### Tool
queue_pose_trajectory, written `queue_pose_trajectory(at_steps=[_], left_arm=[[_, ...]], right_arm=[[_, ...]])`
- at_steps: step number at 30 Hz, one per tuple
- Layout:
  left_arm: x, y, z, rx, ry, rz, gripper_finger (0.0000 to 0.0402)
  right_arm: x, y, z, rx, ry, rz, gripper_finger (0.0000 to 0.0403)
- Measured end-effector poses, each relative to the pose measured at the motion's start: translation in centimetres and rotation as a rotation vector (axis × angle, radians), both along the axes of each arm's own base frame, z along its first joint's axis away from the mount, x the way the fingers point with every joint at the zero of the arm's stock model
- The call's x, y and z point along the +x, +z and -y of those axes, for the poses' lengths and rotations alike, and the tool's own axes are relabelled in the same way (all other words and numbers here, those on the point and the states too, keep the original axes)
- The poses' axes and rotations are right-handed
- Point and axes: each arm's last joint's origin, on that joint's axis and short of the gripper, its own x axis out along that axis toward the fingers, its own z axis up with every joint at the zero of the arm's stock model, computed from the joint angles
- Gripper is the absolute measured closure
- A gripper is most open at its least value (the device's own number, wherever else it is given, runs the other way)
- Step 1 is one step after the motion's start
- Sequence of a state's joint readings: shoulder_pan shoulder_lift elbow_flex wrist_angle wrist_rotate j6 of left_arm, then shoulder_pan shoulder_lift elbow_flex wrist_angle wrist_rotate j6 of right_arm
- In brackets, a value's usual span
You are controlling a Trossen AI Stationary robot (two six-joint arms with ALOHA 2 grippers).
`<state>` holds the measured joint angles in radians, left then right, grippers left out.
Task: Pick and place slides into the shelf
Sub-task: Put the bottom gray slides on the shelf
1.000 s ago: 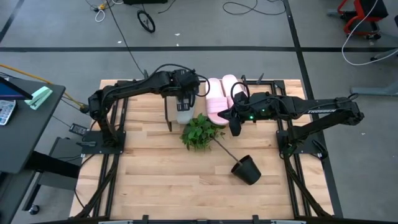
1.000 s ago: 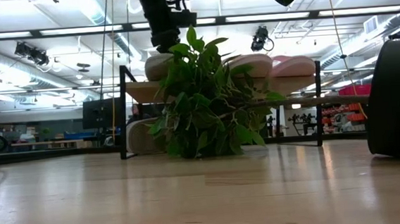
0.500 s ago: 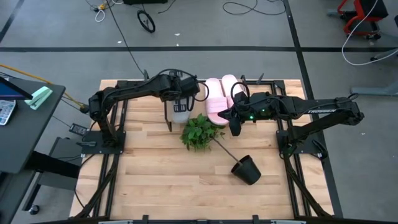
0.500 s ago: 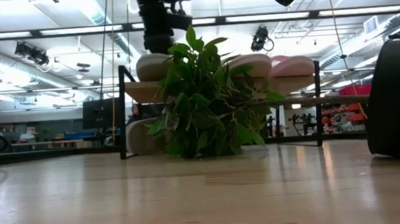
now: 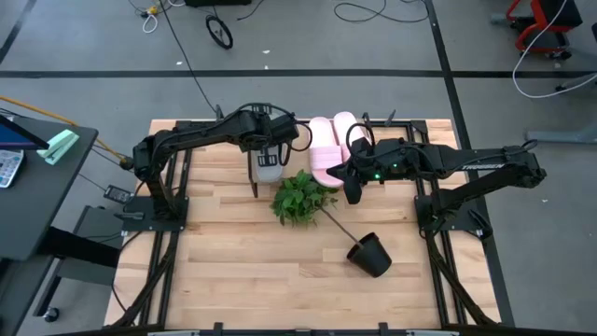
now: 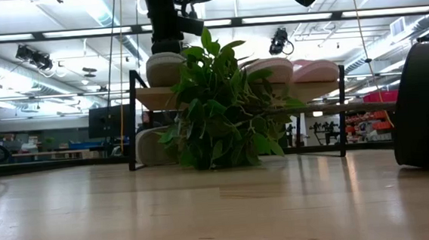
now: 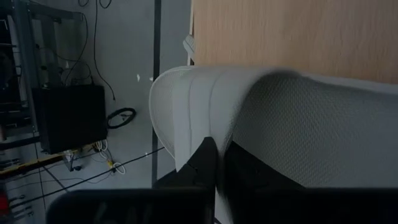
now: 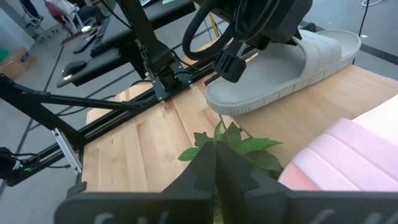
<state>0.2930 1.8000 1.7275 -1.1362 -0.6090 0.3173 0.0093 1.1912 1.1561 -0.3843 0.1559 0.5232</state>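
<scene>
Up on the shelf (image 6: 152,98), the left pincer (image 5: 269,157) is pinching a grey slide (image 5: 268,168) by its strap; two pink slides (image 5: 331,140) are lying alongside. Beside them, the right pincer (image 5: 353,194) is hovering clamped together, gripping nothing, above the plant (image 5: 300,198)

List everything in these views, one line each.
grey slides: two, light grey; one on the shelf's left end, one on the table under it
pink slides: two, pale pink; side by side on the shelf
shelf: one, pale wood on a black frame; far side of the table
plant: one, green; lying in front of the shelf
pot: one, black; on its side, at the plant's stem end
table: one, light wood
left gripper: shut on the upper grey slide
right gripper: shut, empty, between pink slides and plant
</scene>
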Motion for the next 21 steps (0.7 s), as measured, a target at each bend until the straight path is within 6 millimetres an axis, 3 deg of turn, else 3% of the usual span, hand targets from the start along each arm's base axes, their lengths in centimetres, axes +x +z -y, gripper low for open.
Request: queue_pose_trajectory(at_steps=[4,8,17,21], left_arm=[[-0.3,0.0,-0.7,-0.002,0.018,-0.001,0.0371],[-0.5,0.0,-1.3,-0.007,0.031,-0.001,0.0389],[-0.5,0.1,-1.1,0.055,0.028,-0.038,0.0369],[-0.5,0.3,-1.1,0.064,0.022,-0.034,0.0387]], right_arm=[[0.0,0.0,0.0,0.0,0.0,0.0,0.0391],[0.0,0.0,0.0,0.001,0.0,0.0,0.0391],[0.0,0.0,0.0,0.001,0.0,0.0,0.0391],[0.0,0.0,0.0,0.0,0.0,0.0,0.0391]])
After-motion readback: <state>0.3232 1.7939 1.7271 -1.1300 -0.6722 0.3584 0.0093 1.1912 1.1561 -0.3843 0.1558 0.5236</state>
